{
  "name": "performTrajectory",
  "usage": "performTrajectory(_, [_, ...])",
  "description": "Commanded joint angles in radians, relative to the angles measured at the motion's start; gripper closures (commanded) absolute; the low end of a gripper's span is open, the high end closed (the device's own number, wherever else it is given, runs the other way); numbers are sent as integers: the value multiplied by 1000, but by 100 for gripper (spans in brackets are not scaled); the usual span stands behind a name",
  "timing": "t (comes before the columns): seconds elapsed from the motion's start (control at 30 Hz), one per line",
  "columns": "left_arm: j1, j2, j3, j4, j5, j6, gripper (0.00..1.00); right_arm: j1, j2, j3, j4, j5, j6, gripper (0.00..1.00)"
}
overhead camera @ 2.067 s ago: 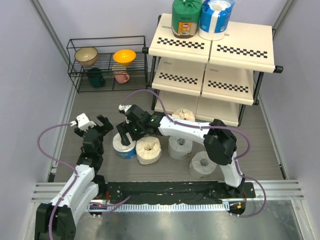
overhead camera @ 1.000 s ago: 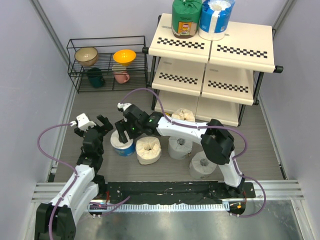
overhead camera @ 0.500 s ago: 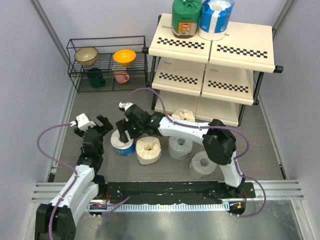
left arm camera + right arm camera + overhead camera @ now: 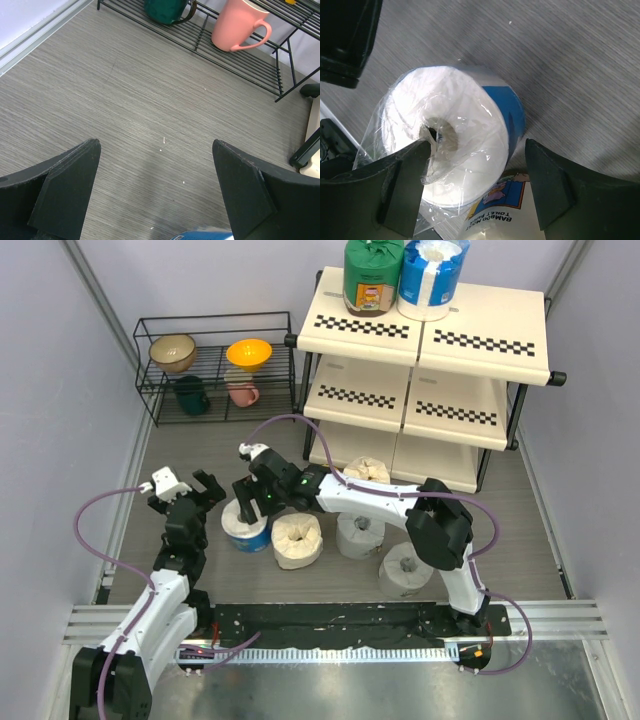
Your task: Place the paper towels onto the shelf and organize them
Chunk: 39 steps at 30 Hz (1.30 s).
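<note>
The right gripper (image 4: 475, 145) was held spread over a blue-and-white wrapped roll (image 4: 455, 150), which stood upright on the floor in front of the shelf (image 4: 430, 340), off its left end. One finger was seen at the roll's core hole, the other beside its outer edge; whether the wrapper was touched could not be told. The left gripper (image 4: 155, 145) was spread too, nothing between its fingers, further left of the shelf. On the shelf's top tier a green-wrapped roll (image 4: 372, 275) and a second blue-and-white roll (image 4: 430, 275) were stood side by side. A cream roll (image 4: 367, 470) was seen at the shelf's bottom tier. Another cream roll (image 4: 297, 538) and a grey-white roll (image 4: 360, 533) were stood before the shelf.
</note>
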Motion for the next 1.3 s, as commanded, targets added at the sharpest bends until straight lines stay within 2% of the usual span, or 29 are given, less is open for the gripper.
performTrajectory(0.0, [3,-9,2,26,-21,-12,0,0,-30,5,6,84,20,20])
performTrajectory(0.27, [3,-1,6,25,-21,-11,0,0,-1,30,-25,84,20,34])
performTrajectory(0.67, [3,-4,5,25,-21,-11,0,4,68,53,-63,20,6,36])
performTrajectory(0.77, [3,-7,5,25,-23,-13,0,4,65,48,-63,27,7,46])
performTrajectory(0.8, [4,-7,5,25,-23,-13,0,4,59,50,-63,41,7,52])
performTrajectory(0.83, [3,-7,5,25,-23,-13,0,4,55,48,-65,52,6,63])
performTrajectory(0.9, [4,-7,3,25,-23,-13,0,4,41,56,-76,70,-3,74])
performTrajectory(1.2, [3,-9,2,25,-24,-14,0,0,-140,47,-99,293,-36,77])
performTrajectory(1.27, [4,-10,2,25,-26,-14,0,-1,-184,56,-120,398,-46,77])
